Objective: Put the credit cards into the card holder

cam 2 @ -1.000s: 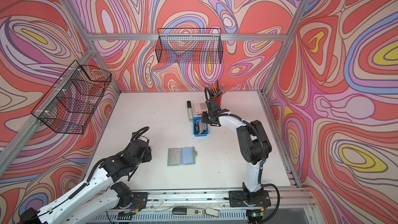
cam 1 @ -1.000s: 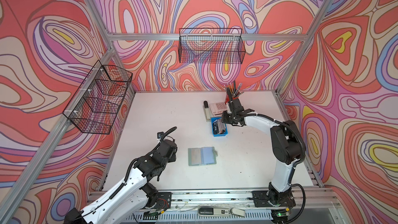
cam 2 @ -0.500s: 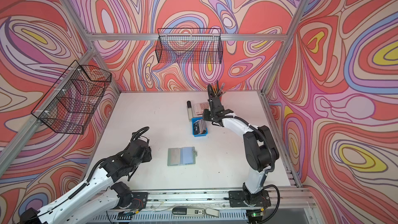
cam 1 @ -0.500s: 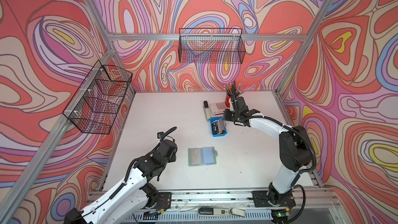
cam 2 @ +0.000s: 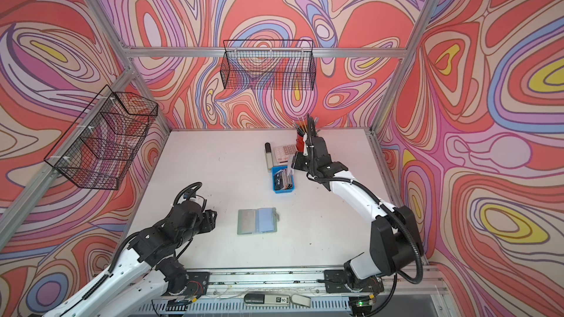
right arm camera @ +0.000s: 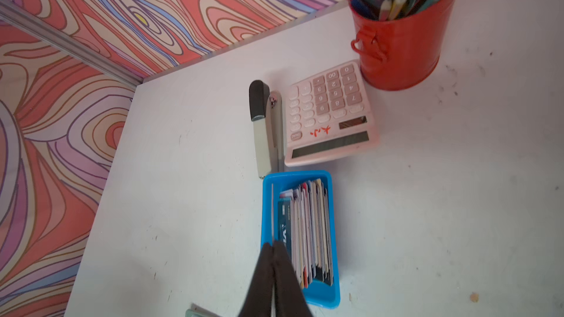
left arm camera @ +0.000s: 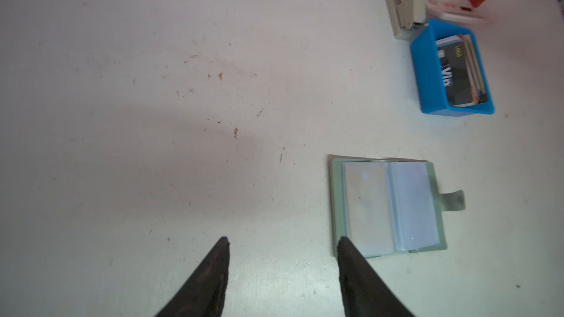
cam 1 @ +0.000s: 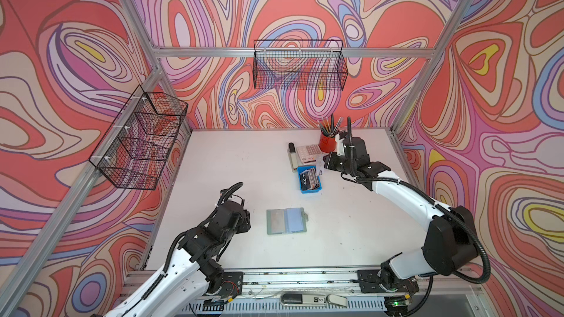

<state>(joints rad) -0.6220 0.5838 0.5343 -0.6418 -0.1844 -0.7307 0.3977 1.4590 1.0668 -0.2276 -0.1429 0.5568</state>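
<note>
The card holder (cam 1: 286,221) (cam 2: 257,221) lies open and flat on the white table, clear sleeves up, snap tab to the right. A row of credit cards (cam 1: 309,178) (right arm camera: 308,230) stands on edge in a blue tray (cam 1: 310,191), the dark "Vip" one (left arm camera: 454,77) facing out. My right gripper (cam 1: 324,161) (right arm camera: 272,243) hovers just above the tray's far end, shut on a pale card (cam 1: 319,163) seen edge-on (right arm camera: 272,208) in the right wrist view. My left gripper (cam 1: 247,218) (left arm camera: 283,240) is open and empty, just left of the holder (left arm camera: 387,205).
A pinkish-white calculator (cam 1: 308,152), a beige stapler (cam 1: 292,157) and a red cup of pens (cam 1: 327,141) crowd the table right behind the tray. Wire baskets hang on the left wall (cam 1: 140,138) and back wall (cam 1: 300,68).
My right gripper has risen from the tray and drawn back to the right with a pale card pinched in it. The left arm has moved slightly.
</note>
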